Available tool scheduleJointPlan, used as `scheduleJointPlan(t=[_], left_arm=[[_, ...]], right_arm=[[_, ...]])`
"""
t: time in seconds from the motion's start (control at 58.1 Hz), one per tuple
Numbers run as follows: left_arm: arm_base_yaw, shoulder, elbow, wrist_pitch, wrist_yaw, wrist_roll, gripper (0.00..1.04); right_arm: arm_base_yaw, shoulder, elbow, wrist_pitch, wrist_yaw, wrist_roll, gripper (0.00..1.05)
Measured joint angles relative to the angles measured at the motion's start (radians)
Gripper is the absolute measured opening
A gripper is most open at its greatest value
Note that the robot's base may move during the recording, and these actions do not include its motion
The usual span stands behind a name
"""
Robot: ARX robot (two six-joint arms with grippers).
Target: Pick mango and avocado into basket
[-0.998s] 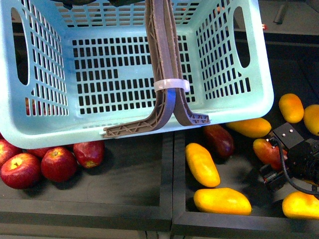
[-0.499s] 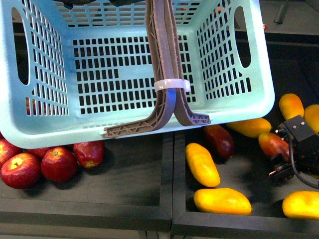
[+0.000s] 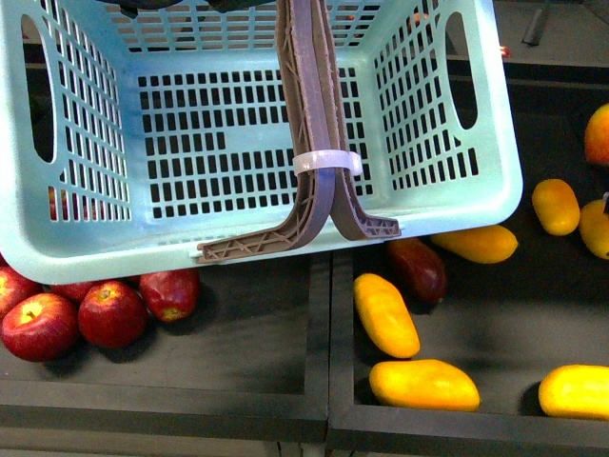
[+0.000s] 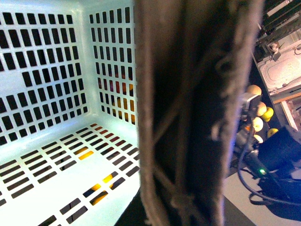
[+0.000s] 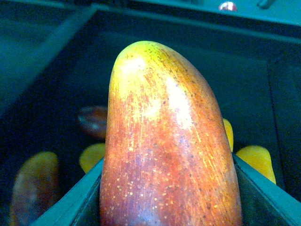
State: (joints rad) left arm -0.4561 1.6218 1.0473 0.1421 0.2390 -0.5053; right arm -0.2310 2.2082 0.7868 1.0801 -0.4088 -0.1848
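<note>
Within right pincer, red mango (yellow-tipped)

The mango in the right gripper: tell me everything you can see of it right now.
The mango is oval, with smooth, glossy, finely speckled skin, deep red-orange near the gripper and grading to yellow-green at its rounded tip. It sits tip-outward in the right gripper, whose teal-looking fingers press its two flanks; nothing else touches it. Yellow mangoes lie in the dark bin behind. The front view shows only an orange-red sliver at its right edge.
</note>
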Motion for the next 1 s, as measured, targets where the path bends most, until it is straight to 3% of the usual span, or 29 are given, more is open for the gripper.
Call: scheduleJointPlan(t=[0.224, 0.465, 0.998], left_arm=[[0.000, 0.000, 0.000, 0.000, 0.000, -0.001, 0.07], [0.000, 0.000, 0.000, 0.000, 0.000, 0.000, 0.07], [0.000, 0.000, 0.000, 0.000, 0.000, 0.000, 0.07]], right_arm=[[0.050, -0.204, -0.108, 0.010, -0.055, 0.105, 0.63], [0.159, -0.411, -0.209, -0.010, -0.125, 0.224, 0.63], [0.471, -0.512, -0.251, -0.066, -0.003, 0.233, 0.63]])
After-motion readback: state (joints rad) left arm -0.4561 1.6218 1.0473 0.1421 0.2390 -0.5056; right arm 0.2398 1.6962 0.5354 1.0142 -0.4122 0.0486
